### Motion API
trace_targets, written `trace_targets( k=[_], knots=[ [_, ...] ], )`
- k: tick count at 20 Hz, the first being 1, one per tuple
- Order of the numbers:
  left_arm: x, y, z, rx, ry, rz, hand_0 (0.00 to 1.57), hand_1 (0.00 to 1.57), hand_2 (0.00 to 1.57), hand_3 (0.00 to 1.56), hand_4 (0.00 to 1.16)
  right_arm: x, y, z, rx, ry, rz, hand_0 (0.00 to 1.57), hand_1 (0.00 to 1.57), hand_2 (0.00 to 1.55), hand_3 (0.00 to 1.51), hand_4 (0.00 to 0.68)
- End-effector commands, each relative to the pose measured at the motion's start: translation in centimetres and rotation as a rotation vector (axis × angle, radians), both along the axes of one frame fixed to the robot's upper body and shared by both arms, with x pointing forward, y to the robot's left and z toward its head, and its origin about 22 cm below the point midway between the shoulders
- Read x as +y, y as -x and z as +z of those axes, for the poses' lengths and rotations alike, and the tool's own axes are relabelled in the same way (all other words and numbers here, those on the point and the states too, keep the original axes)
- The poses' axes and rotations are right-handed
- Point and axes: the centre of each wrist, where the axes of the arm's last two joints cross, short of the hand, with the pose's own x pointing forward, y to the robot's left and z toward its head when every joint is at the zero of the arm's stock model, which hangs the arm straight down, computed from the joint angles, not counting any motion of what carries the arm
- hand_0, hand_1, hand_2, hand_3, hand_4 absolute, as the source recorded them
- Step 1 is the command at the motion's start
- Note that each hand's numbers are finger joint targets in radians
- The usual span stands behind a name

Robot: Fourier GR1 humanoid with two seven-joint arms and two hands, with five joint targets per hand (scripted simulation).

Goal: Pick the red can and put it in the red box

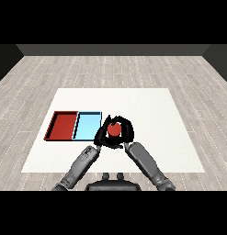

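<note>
The red can (115, 130) is held upright in my right hand above the white table (151, 110), just right of the light blue tray (87, 126). My right hand (126, 132) is curled round the can from the right and behind, so only the can's top and front show. My left hand (101, 136) sits close against the can's left side with relaxed fingers, near the blue tray's right edge. The red tray (64, 125) lies left of the blue one with nothing in it.
The two trays lie side by side at the table's left half. Bare table stretches to the right and behind the hands. Both grey forearms come in from the lower corners and meet near the table's front middle.
</note>
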Motion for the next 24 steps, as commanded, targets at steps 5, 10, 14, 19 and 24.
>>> trace_targets(
  k=[5,10,14,19,24],
  knots=[
    [0.4,0.3,-1.1,0.031,0.026,-0.028,0.00,0.00,0.00,0.00,0.00,1.5,1.2,1.7,0.003,-0.024,0.045,1.53,1.53,1.46,1.42,0.659],
    [-1.4,-1.0,0.7,0.003,0.017,-0.044,0.00,0.00,0.00,0.00,0.00,1.0,-0.2,1.4,-0.003,0.007,0.014,1.52,1.52,1.46,1.40,0.646],
    [-1.4,0.0,-0.6,0.014,0.000,0.142,0.00,0.00,0.00,0.00,0.82,2.0,-0.3,0.0,-0.003,0.019,0.034,1.53,1.53,1.47,1.41,0.649],
    [-0.9,0.0,-0.6,0.056,0.037,0.176,1.57,1.57,1.56,1.48,1.12,2.6,0.7,-0.2,0.011,0.010,0.031,1.50,1.50,1.45,1.39,0.652],
    [-2.5,0.4,-1.5,0.074,0.026,0.194,1.57,1.57,1.56,1.48,1.12,2.4,2.3,0.2,0.009,0.003,0.037,1.48,1.48,1.44,1.39,0.646]
  ],
)
